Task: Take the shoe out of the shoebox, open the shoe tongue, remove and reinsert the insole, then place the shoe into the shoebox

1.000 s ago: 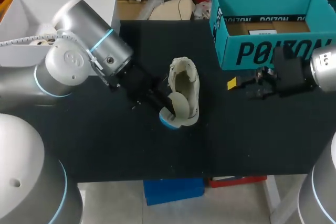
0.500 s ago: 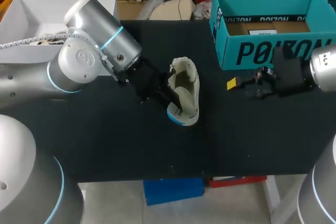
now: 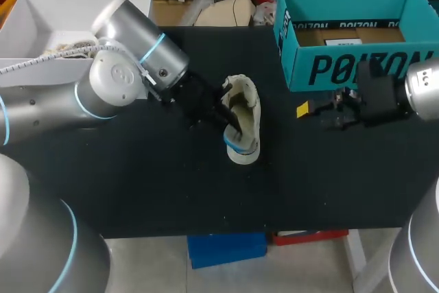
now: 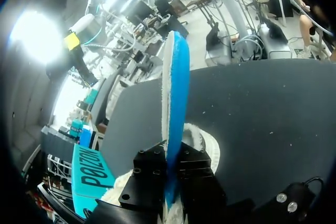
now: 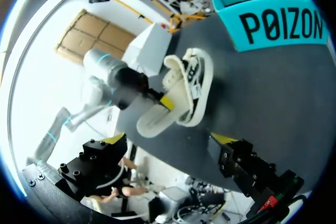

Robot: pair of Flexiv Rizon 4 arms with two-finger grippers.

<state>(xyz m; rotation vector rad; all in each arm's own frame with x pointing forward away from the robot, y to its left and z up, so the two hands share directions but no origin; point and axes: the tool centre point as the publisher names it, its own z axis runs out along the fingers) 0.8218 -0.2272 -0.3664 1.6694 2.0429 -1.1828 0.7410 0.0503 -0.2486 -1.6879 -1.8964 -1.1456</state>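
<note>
the off-white low sneaker (image 3: 244, 101) lies near the middle of the black table top (image 3: 137, 183). its long axis runs from the far edge toward the near edge, with the near end angled slightly to the right. the head view does not show clearly which end is the toe. no label or writing can be made out on the sneaker; in the right wrist view it (image 5: 195, 80) shows dark lacing on its upper.

the foam insole with a pale top and bright blue underside (image 3: 236, 145) stands partly in the sneaker's opening. in the left wrist view the insole (image 4: 173, 93) rises edge-on ahead of the fingers, with the sneaker (image 4: 205, 142) below it.

the left gripper (image 3: 230, 120) reaches over the sneaker from its left side. its two fingers are clamped on the insole from both faces (image 4: 170, 174).

the right gripper (image 3: 322, 111) hangs over the table well to the right of the sneaker. its yellow-tipped fingers stand wide apart (image 5: 168, 139) with nothing between them.

the open teal cardboard shoebox (image 3: 343, 66) sits at the far right of the table, apart from the sneaker. its side wall carries large dark block lettering (image 5: 278, 24), and a white label lies on its inner floor.
</note>
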